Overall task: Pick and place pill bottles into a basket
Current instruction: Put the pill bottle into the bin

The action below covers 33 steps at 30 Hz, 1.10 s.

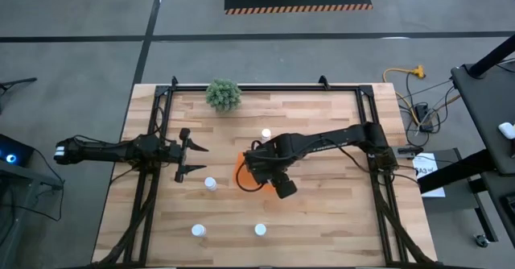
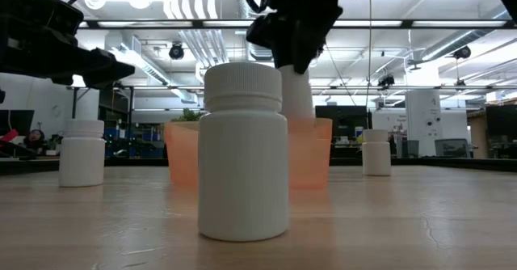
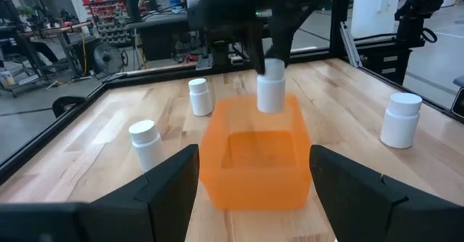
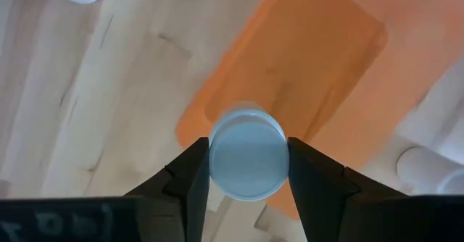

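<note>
Orange basket sits centre of the high view, partly under the right arm. Right gripper is clamped on a white pill bottle, held upright just above the basket's rim so it can drop inside. Basket looks empty in the left wrist view, though its far end is hidden. Left gripper, left of centre, waits with fingers spread wide, holding nothing, aimed at the basket. Four loose bottles are scattered around the basket on the wooden table.

Basket largely screened from above
The right arm covers most of the orange basket in the high view; the front bottle masks its middle in the low view.
</note>
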Available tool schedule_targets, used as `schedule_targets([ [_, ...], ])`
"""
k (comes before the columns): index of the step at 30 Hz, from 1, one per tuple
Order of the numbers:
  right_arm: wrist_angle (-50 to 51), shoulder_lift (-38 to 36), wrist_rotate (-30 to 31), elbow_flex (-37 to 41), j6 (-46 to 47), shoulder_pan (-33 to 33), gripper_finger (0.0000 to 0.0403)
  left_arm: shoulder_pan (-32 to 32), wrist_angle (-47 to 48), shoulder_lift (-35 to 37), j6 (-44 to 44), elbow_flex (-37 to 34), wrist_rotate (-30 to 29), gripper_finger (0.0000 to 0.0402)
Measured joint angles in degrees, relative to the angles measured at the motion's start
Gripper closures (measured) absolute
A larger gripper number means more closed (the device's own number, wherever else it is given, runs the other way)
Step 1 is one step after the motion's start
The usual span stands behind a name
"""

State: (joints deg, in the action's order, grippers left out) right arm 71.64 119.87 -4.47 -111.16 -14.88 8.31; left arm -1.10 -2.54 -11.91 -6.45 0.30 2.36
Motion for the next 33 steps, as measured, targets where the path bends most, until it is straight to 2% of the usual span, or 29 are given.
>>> schedule_targets([
  [5, -5.61, -0.17, -3.68, 4.52, -0.60, -0.34, 0.0255, -0.01, 0.06, -0.03, -0.01, 0.00, 0.01, 0.0157],
  [16, -13.81, -0.24, -4.16, 12.77, -0.89, -0.50, 0.0255, 0.01, 0.04, -0.03, -0.01, 0.00, -0.01, 0.0157],
  [28, -16.18, -0.63, -4.37, 15.32, -0.91, -1.05, 0.0253, 0.01, 0.06, -0.04, -0.01, 0.00, 0.00, 0.0157],
  [33, -15.47, -0.58, -4.37, 15.22, -0.75, -1.09, 0.0229, 0.00, 0.04, -0.03, -0.01, 0.00, 0.01, 0.0157],
])
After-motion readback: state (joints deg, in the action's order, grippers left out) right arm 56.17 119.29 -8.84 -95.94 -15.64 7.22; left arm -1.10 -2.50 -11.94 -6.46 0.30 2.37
